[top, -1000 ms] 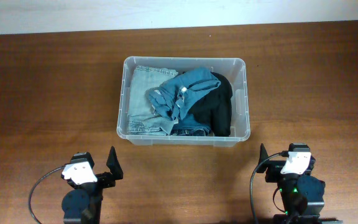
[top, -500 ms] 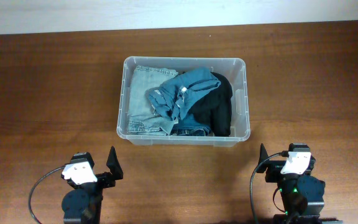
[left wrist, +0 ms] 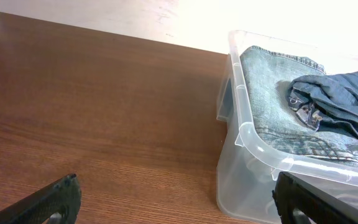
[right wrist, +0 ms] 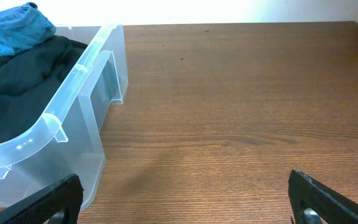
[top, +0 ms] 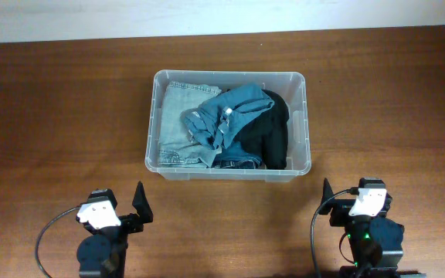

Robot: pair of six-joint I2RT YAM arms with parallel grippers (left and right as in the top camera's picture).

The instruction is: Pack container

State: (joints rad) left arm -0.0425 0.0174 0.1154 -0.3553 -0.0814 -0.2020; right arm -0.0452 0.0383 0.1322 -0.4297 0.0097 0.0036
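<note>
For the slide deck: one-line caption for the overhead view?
Container packed with denim and a black garment; left pincer and right pincer open, empty, clear of it.

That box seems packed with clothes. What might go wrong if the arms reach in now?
The blue denim piece is heaped loosely on top of the pile; a push might spill it over the rim of the container. Reaching in, the open left fingers might catch that thick rim and shove the container, which looks light and sits loose on the table.

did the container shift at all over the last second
No. In the overhead view the container keeps the same gap to the table's back edge.
</note>
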